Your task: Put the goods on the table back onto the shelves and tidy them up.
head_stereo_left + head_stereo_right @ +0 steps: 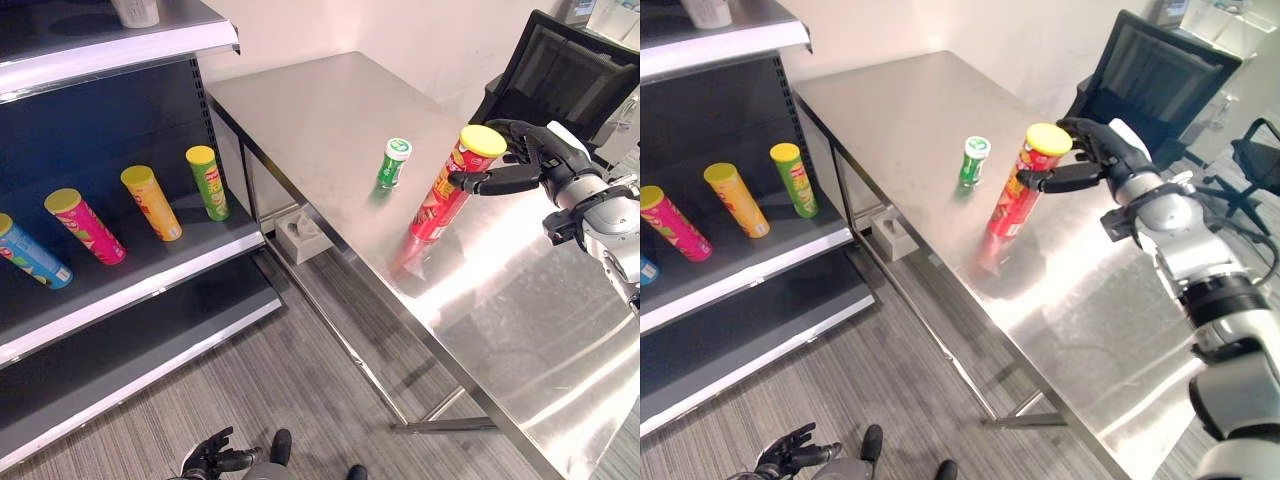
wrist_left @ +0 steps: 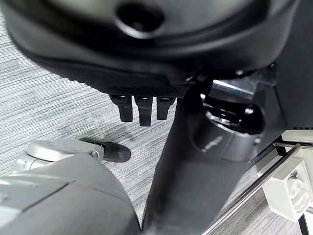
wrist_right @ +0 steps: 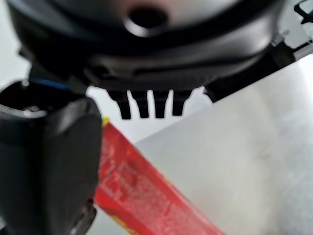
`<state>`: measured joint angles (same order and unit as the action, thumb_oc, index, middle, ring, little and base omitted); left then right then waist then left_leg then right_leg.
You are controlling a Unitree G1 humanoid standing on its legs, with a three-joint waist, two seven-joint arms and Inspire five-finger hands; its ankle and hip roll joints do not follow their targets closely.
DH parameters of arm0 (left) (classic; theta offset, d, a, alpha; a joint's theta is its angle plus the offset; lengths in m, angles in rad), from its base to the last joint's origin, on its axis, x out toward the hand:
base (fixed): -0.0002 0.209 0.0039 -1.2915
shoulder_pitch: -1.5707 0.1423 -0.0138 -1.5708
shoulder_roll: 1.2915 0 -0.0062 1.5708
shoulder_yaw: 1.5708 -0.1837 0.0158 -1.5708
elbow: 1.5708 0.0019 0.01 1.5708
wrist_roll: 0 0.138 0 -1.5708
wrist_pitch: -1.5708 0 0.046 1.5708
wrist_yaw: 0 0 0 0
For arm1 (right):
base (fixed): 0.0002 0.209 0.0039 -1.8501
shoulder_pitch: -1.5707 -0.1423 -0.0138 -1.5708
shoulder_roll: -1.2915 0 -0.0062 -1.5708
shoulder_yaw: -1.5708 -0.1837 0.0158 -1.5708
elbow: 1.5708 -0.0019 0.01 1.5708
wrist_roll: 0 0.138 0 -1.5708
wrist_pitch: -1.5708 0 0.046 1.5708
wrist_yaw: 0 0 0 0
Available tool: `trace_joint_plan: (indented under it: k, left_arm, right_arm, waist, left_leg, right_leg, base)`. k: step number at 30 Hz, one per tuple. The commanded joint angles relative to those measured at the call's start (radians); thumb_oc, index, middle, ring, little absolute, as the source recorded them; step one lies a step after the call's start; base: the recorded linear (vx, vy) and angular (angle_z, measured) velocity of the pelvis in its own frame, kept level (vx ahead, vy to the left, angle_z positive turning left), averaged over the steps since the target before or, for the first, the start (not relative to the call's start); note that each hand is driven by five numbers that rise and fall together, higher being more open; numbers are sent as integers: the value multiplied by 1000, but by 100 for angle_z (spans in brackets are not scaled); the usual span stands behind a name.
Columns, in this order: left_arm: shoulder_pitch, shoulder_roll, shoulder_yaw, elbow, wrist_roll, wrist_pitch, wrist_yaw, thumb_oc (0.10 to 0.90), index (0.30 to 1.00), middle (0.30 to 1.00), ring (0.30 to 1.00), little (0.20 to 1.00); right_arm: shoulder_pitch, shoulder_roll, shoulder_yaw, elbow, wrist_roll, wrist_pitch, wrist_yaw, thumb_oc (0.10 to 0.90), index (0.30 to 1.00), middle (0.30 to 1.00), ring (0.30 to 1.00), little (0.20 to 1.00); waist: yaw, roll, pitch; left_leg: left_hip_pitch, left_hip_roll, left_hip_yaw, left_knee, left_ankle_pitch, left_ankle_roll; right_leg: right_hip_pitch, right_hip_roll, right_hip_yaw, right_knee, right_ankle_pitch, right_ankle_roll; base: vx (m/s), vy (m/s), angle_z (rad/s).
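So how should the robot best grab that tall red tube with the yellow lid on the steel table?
Probably round the upper body, just under the yellow lid, coming in from the robot's right side. The tall red tube stands upright on the steel table, its round wall free all round. The right hand is already there, thumb in front and fingers behind. The small green bottle stands apart on the far side, out of the way.
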<state>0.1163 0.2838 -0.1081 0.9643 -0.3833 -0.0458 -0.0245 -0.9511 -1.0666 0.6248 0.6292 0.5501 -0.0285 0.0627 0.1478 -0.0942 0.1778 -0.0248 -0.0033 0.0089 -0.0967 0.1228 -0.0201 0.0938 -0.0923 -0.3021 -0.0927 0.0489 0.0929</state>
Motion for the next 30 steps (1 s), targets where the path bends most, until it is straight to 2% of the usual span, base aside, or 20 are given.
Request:
trace_joint_plan:
  k: [1, 11, 12, 13, 24, 26, 28, 30]
  left_arm:
    - [-17, 53, -55, 2, -5, -40, 18, 800, 900, 900, 900, 900]
    - [-16, 60, -53, 0, -9, -40, 24, 800, 900, 900, 900, 900]
    - [-16, 60, -53, -2, -12, -40, 26, 800, 900, 900, 900, 900]
    - [-16, 61, -49, -4, -12, -41, 27, 800, 900, 900, 900, 900]
    - [-13, 60, -41, -14, -14, -39, 33, 800, 900, 900, 900, 900]
    - [-14, 58, -31, -23, -17, -36, 36, 800, 900, 900, 900, 900]
    - [-9, 51, -7, -27, -19, -32, 44, 800, 900, 900, 900, 900]
    - [-5, 48, 1, -30, -18, -30, 46, 800, 900, 900, 900, 900]
  right_arm:
    - [-250, 7, 28, 70, 1, -44, -38, 800, 900, 900, 900, 900]
    - [-297, 37, 75, 114, -35, -24, -32, 800, 900, 900, 900, 900]
    - [-306, 41, 80, 116, -38, -23, -34, 524, 486, 486, 486, 486]
    - [-311, 49, 85, 124, -42, -20, -33, 400, 300, 300, 300, 300]
    - [-291, 54, 64, 122, -51, -18, -44, 400, 300, 300, 300, 300]
    - [-249, 45, 16, 77, -40, -25, -63, 400, 300, 300, 300, 300]
    - [-146, 28, -98, -59, -24, -50, -105, 400, 300, 300, 300, 300]
    - [-95, 24, -157, -123, -19, -64, -119, 400, 300, 300, 300, 300]
  waist:
    - [26, -42, -49]
    - [30, -44, -47]
    - [30, -44, -46]
    - [30, -44, -45]
    - [25, -42, -48]
    - [21, -38, -49]
    - [13, -31, -53]
    - [11, -27, -55]
  left_leg:
    - [19, 84, 36, 9, -90, -95]
    - [20, 80, 32, 9, -93, -93]
    - [21, 80, 32, 9, -94, -93]
    - [22, 80, 33, 9, -94, -92]
    - [32, 81, 34, 9, -98, -90]
    - [36, 84, 35, 9, -100, -90]
    - [43, 88, 35, 9, -102, -90]
    - [45, 90, 35, 9, -103, -89]
  right_leg:
    - [29, -124, -22, 5, 5, 118]
    - [28, -124, -20, 5, 7, 117]
    - [29, -124, -20, 5, 8, 118]
    - [28, -124, -17, 5, 8, 117]
    - [30, -121, -9, 5, 5, 115]
    - [31, -119, -5, 5, 3, 115]
    - [34, -116, -2, 5, -3, 113]
    - [36, -115, -1, 5, -7, 112]
  base:
    - [0, 0, 0]
    - [2, 0, 1]
    - [0, 0, 0]
    - [0, 0, 0]
    - [0, 0, 0]
    - [-16, -16, -1]
    - [-27, -36, -2]
    - [-14, -74, -4]
